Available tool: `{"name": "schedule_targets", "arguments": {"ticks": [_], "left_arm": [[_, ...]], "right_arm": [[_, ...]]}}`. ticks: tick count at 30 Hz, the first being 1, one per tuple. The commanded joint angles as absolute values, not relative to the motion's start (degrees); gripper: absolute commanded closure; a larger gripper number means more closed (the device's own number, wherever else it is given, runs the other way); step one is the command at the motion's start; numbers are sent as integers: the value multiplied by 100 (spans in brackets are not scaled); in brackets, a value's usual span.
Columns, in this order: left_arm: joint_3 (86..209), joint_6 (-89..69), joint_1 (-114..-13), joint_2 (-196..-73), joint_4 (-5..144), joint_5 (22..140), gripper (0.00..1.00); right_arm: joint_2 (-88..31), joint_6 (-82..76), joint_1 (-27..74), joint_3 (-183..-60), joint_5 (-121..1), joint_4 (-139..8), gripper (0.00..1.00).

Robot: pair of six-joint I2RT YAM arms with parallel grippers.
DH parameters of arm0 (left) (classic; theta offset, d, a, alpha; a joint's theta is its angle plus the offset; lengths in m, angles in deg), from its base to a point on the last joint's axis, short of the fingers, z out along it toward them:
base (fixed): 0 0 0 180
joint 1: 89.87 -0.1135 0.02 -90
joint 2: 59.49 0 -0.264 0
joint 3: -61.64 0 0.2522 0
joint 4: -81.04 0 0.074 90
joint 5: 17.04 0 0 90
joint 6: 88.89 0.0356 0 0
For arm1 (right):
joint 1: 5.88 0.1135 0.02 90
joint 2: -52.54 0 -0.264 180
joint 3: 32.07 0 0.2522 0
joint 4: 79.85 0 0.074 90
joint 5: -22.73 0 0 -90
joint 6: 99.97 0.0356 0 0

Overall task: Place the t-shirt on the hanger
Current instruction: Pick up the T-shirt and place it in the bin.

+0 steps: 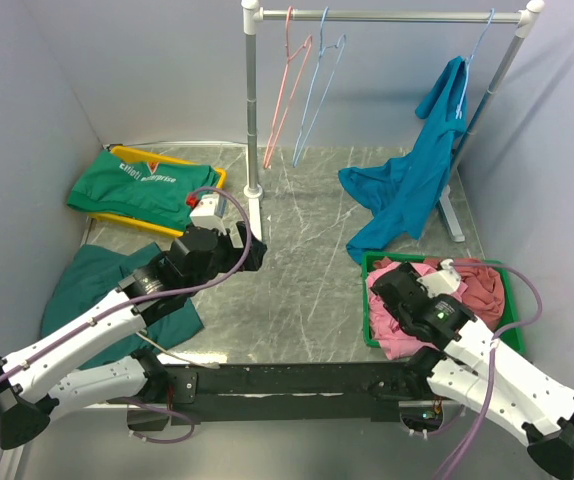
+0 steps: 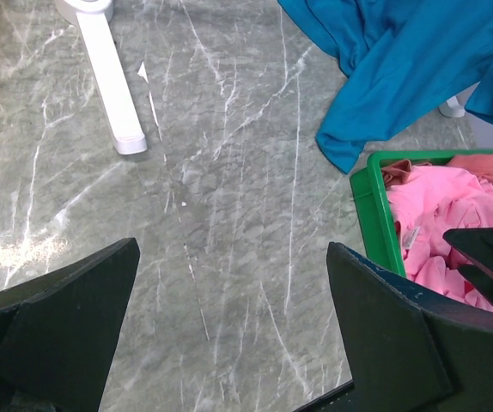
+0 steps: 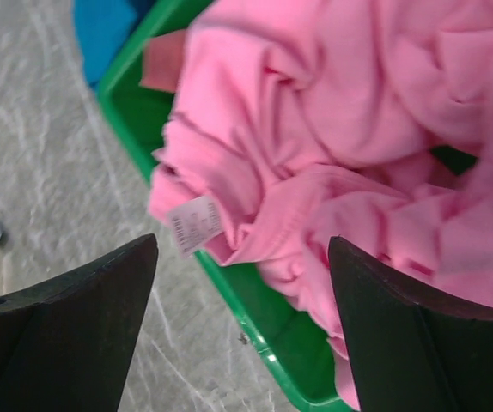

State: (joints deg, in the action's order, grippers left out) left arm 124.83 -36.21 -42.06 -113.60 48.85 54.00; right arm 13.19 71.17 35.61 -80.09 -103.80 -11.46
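The bright pink t-shirt (image 3: 315, 112) lies crumpled in a green bin (image 3: 255, 318) at the right of the table, a white label showing at its edge. In the top view it (image 1: 395, 335) is partly hidden by my right arm. My right gripper (image 3: 243, 245) hovers open over the bin's left rim and the shirt's edge, holding nothing. The light blue wire hanger (image 1: 319, 90) hangs on the rail at the back, beside a pink one (image 1: 289, 90). Further left, my left gripper (image 2: 234, 249) stands open over bare table, and its view takes in the t-shirt (image 2: 440, 210) at the right edge.
A teal-blue shirt (image 1: 417, 180) hangs from the rail's right end and drapes onto the table. A dusty-rose garment (image 1: 482, 285) shares the bin (image 1: 369, 300). A green shirt on a yellow tray (image 1: 142, 185) and a dark teal cloth (image 1: 97, 285) lie left. The rack's post (image 1: 252, 110) stands mid-back.
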Motion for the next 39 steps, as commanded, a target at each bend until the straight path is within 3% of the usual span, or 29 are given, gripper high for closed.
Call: {"name": "schedule_targets", "arguments": {"ticks": [1, 7, 10, 12, 13, 14, 24, 32, 39], "left_arm": [[12638, -3703, -4232, -11240, 4997, 5529, 4], [12612, -3694, -4223, -11108, 4962, 5503, 4], [12550, -3703, -4232, -11064, 5014, 5512, 4], [12559, -3712, -4223, -11090, 4962, 5512, 4], [12602, -3720, -4223, -11090, 4944, 5503, 4], [12612, -3721, -4232, -11108, 4918, 5494, 4], [12805, -3887, -4232, -11082, 4865, 5292, 4], [13183, -3975, -4223, -11012, 4777, 5064, 4], [13367, -3976, -4232, -10844, 4935, 5108, 4]], "right_arm": [[1212, 7660, 3183, -7897, -10279, -492, 15], [1167, 7247, 2568, -7143, -9382, -1535, 30], [966, 7150, 2514, -7000, -9206, -1915, 46], [852, 7089, 2514, -7096, -9214, -1942, 69], [842, 7063, 2497, -7192, -9267, -1803, 90], [860, 7054, 2497, -7333, -9337, -1662, 100], [1659, 5448, 2505, -10722, -10041, -518, 100], [1073, 3393, 2505, -12693, -8375, -1783, 100], [-562, 2721, 2506, -15966, -7064, -1995, 100]]}}
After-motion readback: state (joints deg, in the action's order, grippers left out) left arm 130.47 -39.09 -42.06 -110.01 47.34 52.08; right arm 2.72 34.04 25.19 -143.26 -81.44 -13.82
